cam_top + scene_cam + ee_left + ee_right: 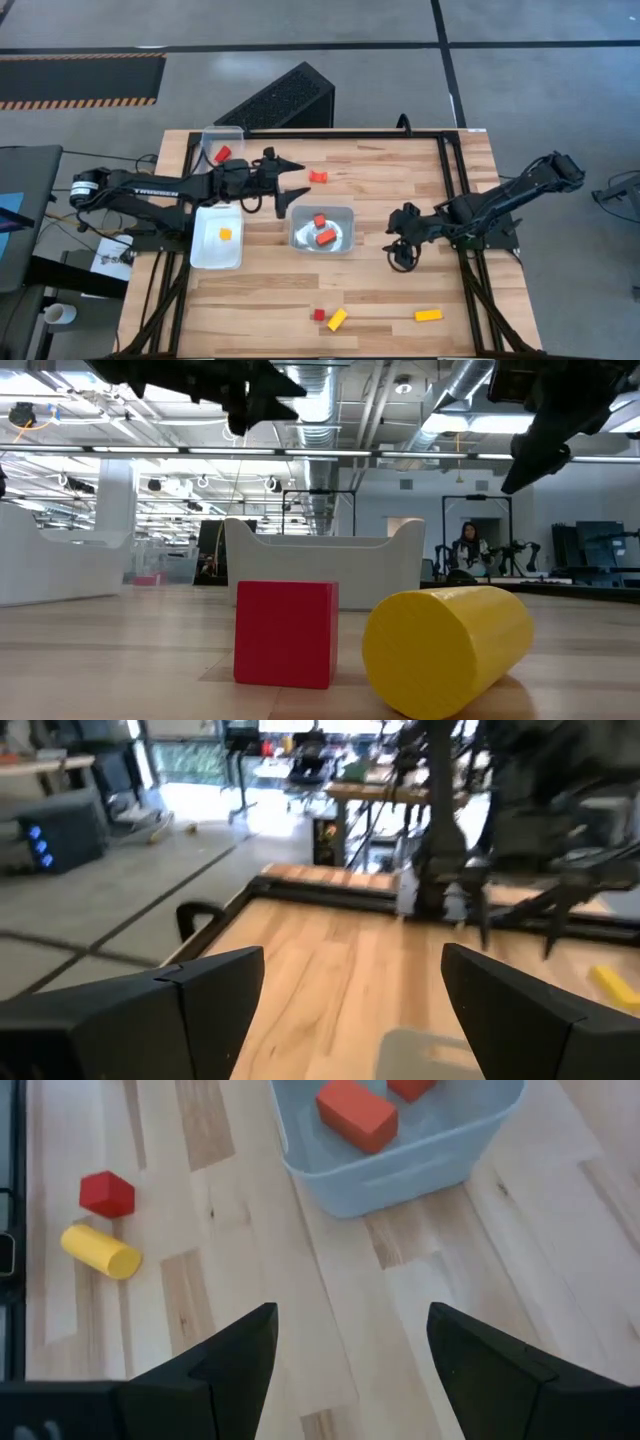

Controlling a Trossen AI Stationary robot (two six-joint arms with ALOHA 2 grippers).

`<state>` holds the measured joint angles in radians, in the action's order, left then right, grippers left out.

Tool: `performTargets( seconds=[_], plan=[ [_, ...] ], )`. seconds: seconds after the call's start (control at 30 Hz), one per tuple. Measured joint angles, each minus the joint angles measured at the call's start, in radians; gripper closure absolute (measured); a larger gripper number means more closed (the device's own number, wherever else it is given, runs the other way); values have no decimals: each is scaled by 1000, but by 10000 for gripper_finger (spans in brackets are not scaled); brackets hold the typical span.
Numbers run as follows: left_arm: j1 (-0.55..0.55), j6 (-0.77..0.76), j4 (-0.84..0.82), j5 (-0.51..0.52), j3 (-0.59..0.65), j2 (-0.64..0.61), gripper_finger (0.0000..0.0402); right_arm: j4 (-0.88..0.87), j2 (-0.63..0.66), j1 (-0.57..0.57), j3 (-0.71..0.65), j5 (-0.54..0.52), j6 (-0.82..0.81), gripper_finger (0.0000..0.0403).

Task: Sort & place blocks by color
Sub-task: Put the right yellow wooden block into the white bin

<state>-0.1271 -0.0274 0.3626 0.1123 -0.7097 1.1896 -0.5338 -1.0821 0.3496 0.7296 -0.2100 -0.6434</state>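
Note:
My left gripper (292, 181) (352, 970) hangs open above the table's far left part, between a clear tray (222, 136) holding one red block (222, 153) and a loose orange-red block (318, 177). A white tray (205, 252) holds an orange-yellow block (225, 234). The middle tray (345, 215) (420, 1160) holds a red block (319, 220) and an orange block (326, 237) (357, 1115). My right gripper (400, 252) (350, 1320) is open, to the right of that tray, above bare wood. A red cube (319, 314) (285, 632) (107, 1193), a yellow cylinder (337, 319) (447, 648) (100, 1250) and a yellow-orange bar (428, 315) lie near the near edge.
A black metal frame (450, 170) runs along the table's far and right sides. A dark slatted box (285, 98) sits on the floor beyond the far edge. Bare wood lies between the middle tray and the near-edge blocks. A person (466, 545) shows far off in the room.

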Motion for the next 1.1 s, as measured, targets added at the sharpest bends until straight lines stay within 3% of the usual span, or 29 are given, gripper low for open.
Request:
performTargets(
  seconds=[0.1,0.2,0.33,0.73,1.1],
  plan=[
    [18,32,18,-3,0,-14,109,-50,0,0,0,46,-49,122],
    [23,66,34,-1,0,-13,109,-195,0,8,0,167,-182,122],
    [22,90,47,0,0,-12,109,-324,0,95,-1,261,-337,122],
    [22,73,36,0,0,-12,109,-179,-40,419,-1,190,-667,122],
    [30,69,48,0,0,-11,109,-142,-176,520,44,276,-806,122]
  ],
)
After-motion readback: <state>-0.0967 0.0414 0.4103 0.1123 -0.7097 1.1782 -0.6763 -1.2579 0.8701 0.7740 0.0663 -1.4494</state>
